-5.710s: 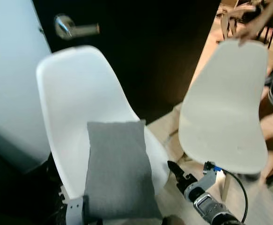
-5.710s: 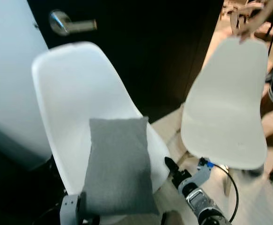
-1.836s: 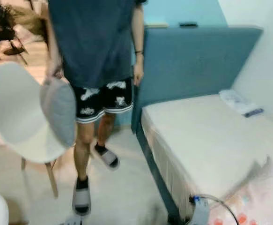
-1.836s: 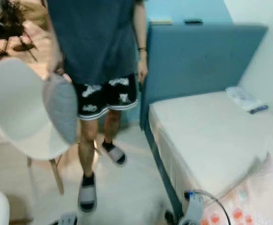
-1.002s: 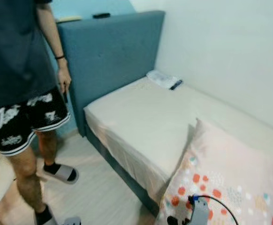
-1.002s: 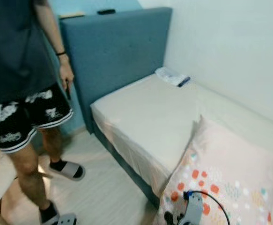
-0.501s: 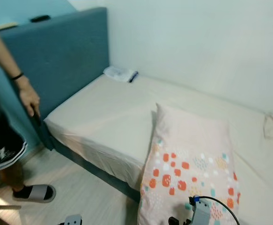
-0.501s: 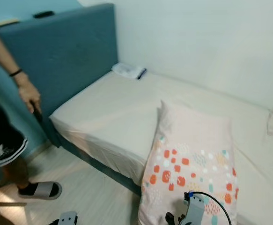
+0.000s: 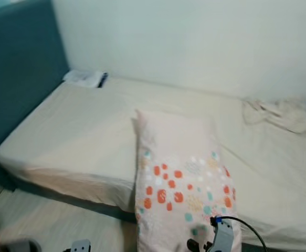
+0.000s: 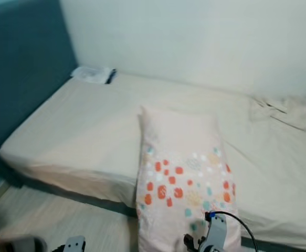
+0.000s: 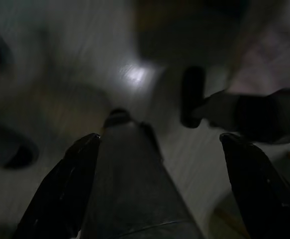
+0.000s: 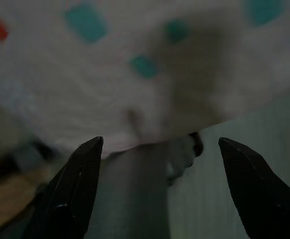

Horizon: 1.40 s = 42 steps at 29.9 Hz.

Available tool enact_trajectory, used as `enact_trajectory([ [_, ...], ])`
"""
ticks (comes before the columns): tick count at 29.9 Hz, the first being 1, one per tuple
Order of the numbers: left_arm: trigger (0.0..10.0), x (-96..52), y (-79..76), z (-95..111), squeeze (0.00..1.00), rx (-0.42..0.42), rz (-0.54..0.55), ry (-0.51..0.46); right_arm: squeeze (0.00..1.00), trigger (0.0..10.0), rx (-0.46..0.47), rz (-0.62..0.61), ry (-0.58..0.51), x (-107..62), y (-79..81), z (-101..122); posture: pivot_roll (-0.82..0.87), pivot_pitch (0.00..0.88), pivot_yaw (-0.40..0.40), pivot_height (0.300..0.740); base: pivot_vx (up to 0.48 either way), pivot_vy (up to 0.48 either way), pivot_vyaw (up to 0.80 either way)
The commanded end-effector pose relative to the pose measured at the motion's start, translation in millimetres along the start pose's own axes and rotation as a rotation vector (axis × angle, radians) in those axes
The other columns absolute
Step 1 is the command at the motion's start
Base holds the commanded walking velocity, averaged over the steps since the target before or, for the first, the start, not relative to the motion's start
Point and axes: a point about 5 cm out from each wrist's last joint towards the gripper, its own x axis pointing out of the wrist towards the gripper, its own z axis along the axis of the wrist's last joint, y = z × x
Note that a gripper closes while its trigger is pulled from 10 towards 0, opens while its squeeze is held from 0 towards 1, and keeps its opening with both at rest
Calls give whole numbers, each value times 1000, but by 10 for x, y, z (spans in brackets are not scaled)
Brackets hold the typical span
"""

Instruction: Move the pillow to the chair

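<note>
— Swung round, has it? Half a second back a person's arm stood by the blue headboard [image 9: 16, 79]; now the bed [image 9: 63, 136] fills the frame.

— Right gripper [image 12: 159, 189], fingers spread and unladen, sits just before the pillow [image 9: 181, 178]; left gripper [image 11: 159, 184] likewise parted, over pale floor [image 10: 53, 223].

— The pillow?

— Soft, cream, orange-and-teal spots, overhanging the bed's near edge. Beyond it, smooth beige sheet, crumpled cloth [image 9: 278, 114], plain wall [image 9: 194, 42].

Bed [image 9: 63, 136] top is bare left of pillow [image 9: 181, 178] but for a small folded white item by the headboard; crumpled cloth [image 9: 278, 115] sits at far right by wall.
</note>
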Motion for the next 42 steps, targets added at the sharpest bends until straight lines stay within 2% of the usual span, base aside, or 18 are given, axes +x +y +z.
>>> enact_trajectory([
  [1, 10000, -17, 7, -103, 0, 10, -3, 34, 0, 10000, -7, 2, 9, 5, 15, -22, -48, 50, -40, 698, 0, 0, -756],
  [11, 10000, -20, 2, -110, 0, 32, -20, 35, 0, 10000, -3, 1, -7, 5, 17, 1, -50, 55, -37, 698, 0, 0, -758],
  [17, 10000, -26, -2, -140, 0, 43, -36, 44, 0, 10000, 20, -14, -12, -1, -8, -9, -54, 65, -32, 698, 0, -47, 0],
  [34, 10000, -26, -16, -147, 0, 38, -45, 46, 0, 10000, 46, -60, -64, -14, -66, 49, -60, 69, -27, 698, 0, -424, 0],
  [42, 10000, -26, 7, -140, 0, 26, -19, 43, 0, 10000, 54, -69, -105, -14, -59, 159, -61, 72, -26, 698, 0, 0, 0],
])
